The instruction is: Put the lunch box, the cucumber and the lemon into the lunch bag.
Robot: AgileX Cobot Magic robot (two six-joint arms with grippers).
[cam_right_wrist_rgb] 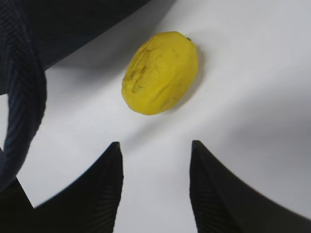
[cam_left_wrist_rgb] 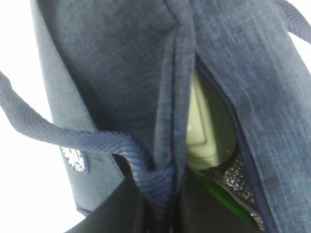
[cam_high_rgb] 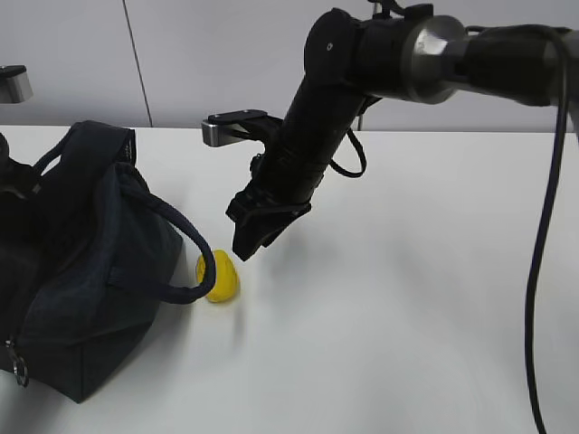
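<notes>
The navy lunch bag stands at the left of the white table. In the left wrist view its top gapes open; the pale green lid of the lunch box and a strip of the green cucumber show inside. My left gripper is shut on the bag's rim fabric where a handle joins. The yellow lemon lies on the table beside the bag's hanging handle. My right gripper is open and empty just above and right of the lemon, with its fingertips short of it.
A silver ring pull hangs at the bag's front left corner. A grey metal bracket sits behind the right arm, and a black cable hangs at the far right. The table is white.
</notes>
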